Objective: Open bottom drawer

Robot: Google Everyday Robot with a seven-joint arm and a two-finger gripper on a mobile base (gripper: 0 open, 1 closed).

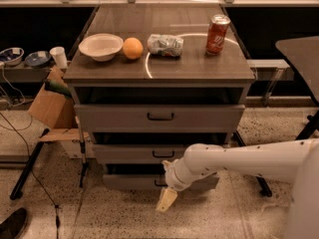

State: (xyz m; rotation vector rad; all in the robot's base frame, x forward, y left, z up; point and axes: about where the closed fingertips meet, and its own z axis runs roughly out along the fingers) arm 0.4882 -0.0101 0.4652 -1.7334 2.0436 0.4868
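Observation:
The bottom drawer point(127, 181) is the lowest of three grey drawers in the cabinet, with a low flat front near the floor. A dark gap shows above its front. Its small dark centre handle is partly hidden behind my wrist. My white arm reaches in from the right. My gripper point(167, 199) hangs just in front of the drawer's centre, its tan tip pointing down towards the floor, slightly below the handle. The middle drawer point(134, 154) and the taller top drawer point(119, 117) sit above, each with a dark handle.
On the cabinet top stand a white bowl point(101, 46), an orange point(132, 48), a crumpled bag point(165, 45) and a red can point(218, 34). A cardboard box point(50, 108) and cables lie left. A dark table point(301, 59) is at right.

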